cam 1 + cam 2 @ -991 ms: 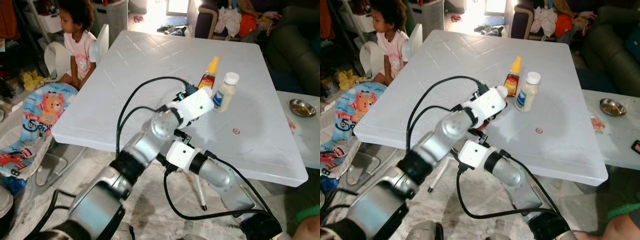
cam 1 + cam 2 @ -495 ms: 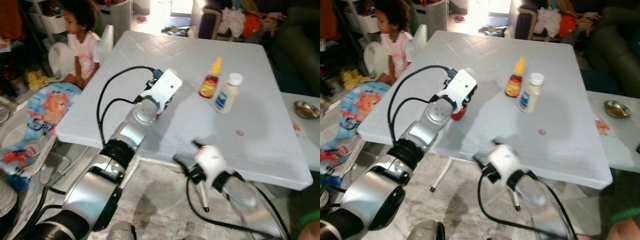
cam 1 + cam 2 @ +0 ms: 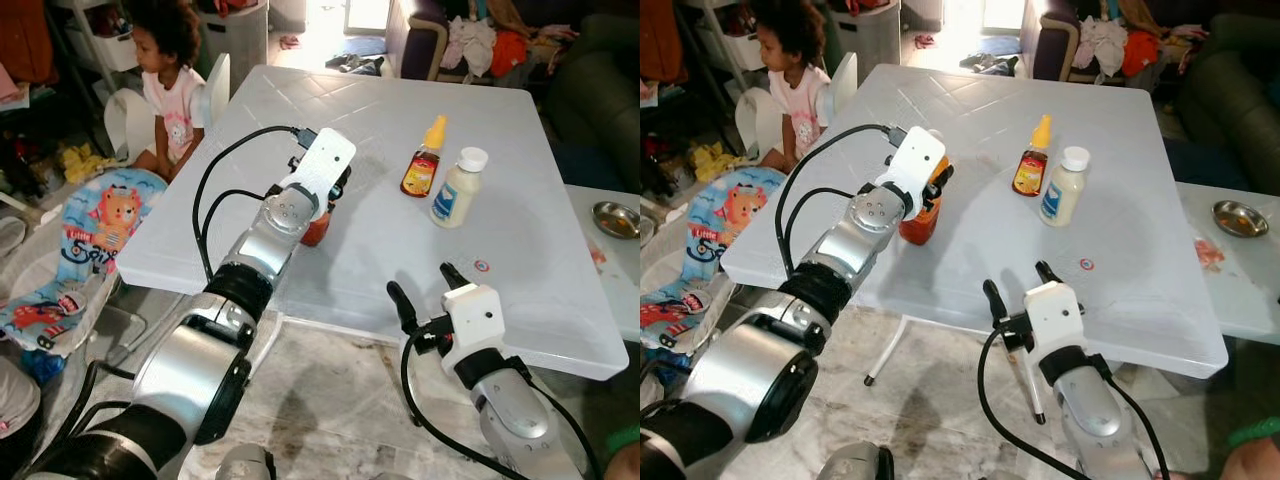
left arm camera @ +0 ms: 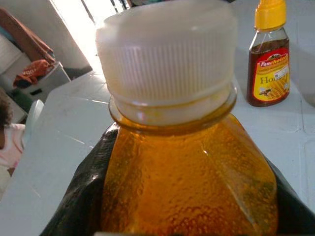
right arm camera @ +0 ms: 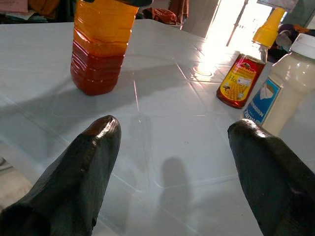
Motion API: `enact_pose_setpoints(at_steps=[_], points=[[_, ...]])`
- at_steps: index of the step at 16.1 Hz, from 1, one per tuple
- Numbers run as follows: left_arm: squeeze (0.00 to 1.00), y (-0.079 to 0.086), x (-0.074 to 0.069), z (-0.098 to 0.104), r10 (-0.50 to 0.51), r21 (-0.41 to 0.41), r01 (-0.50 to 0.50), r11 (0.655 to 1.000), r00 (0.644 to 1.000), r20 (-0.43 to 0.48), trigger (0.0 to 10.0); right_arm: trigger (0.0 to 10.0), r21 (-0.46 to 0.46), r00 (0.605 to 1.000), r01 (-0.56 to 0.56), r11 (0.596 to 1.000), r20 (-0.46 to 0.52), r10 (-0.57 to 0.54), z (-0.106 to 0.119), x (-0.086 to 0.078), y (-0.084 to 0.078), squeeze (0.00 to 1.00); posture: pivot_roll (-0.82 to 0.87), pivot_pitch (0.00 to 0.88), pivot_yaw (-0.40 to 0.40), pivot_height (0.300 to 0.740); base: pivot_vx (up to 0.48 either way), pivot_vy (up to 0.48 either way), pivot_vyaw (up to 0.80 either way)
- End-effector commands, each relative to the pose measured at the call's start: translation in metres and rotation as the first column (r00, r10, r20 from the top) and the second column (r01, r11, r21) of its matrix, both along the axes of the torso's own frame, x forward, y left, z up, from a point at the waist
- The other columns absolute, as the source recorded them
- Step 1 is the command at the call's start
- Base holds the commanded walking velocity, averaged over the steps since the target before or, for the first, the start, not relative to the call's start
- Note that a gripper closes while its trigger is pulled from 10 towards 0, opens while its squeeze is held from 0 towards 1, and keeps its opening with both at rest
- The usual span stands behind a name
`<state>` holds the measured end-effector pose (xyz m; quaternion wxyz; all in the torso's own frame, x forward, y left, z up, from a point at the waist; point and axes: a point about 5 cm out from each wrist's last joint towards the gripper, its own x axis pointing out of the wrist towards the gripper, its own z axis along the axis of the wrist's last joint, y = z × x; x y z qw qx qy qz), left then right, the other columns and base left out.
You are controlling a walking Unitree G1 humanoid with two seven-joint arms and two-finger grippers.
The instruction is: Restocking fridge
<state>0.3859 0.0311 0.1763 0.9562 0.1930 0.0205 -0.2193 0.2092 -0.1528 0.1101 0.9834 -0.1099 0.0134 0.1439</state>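
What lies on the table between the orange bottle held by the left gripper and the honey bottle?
Nothing: bare white table separates the orange bottle, held in the left gripper, from the honey bottle. The eye views and the right wrist view show this.

Silver arms, black cables, white wrist housings, black claws

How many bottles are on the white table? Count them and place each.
3: an orange bottle left of the middle, held by the left gripper; a honey bottle and a white bottle side by side mid-table.
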Motion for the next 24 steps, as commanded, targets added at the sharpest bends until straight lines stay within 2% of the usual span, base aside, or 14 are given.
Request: enact_pose_setpoints(at_steps=[1,2,6,10,17,20,24], points=[[0.66,0.001,-0.002,-0.013,-0.001,-0.002,0.001,1.0,0.996,-0.086,10.0,10.0,-0.01,1.0,0.005,1.0,0.028,-0.005,0.008,0.001,-0.001,0.0,-0.04,0.0,0.025,0.74,0.0,0.0,0.0],[1.0,0.001,-0.001,-0.012,-0.007,-0.031,0.004,1.0,0.995,-0.103,10.0,10.0,-0.011,1.0,0.005,1.0,0.026,-0.004,0.009,0.0,0.0,0.0,-0.04,0.0,0.023,0.74,0.0,0.0,0.0],[1.0,0.001,0.001,-0.011,0.007,-0.03,-0.01,1.0,0.996,-0.091,10.0,10.0,-0.016,0.999,-0.006,1.0,0.033,0.007,0.011,0.003,0.003,0.0,-0.04,0.0,0.021,0.74,0.0,0.0,0.0],[1.0,0.005,0.005,-0.001,0.053,-0.058,-0.055,0.997,0.998,-0.038,10.0,10.0,-0.015,0.999,-0.012,1.0,0.034,0.012,0.012,0.004,0.006,0.0,-0.04,0.0,0.02,0.74,0.0,0.0,0.0],[1.0,0.037,0.014,0.004,0.23,-0.077,-0.227,0.971,0.973,0.028,10.0,10.0,-0.018,0.999,-0.028,0.999,0.046,0.029,0.013,0.008,0.009,0.0,-0.03,0.0,0.013,0.74,0.0,0.0,0.0],[1.0,0.049,0.014,0.007,0.262,-0.115,-0.256,0.96,0.964,0.041,10.0,10.0,-0.023,0.998,-0.037,0.999,0.053,0.038,0.013,0.011,0.009,0.0,-0.03,0.0,0.009,0.74,0.0,0.0,0.0],[1.0,0.057,0.011,0.006,0.277,-0.143,-0.268,0.953,0.96,0.046,10.0,10.0,-0.024,0.998,-0.04,0.999,0.054,0.041,0.014,0.013,0.009,0.0,-0.02,0.0,0.003,0.74,0.0,0.0,0.0]])
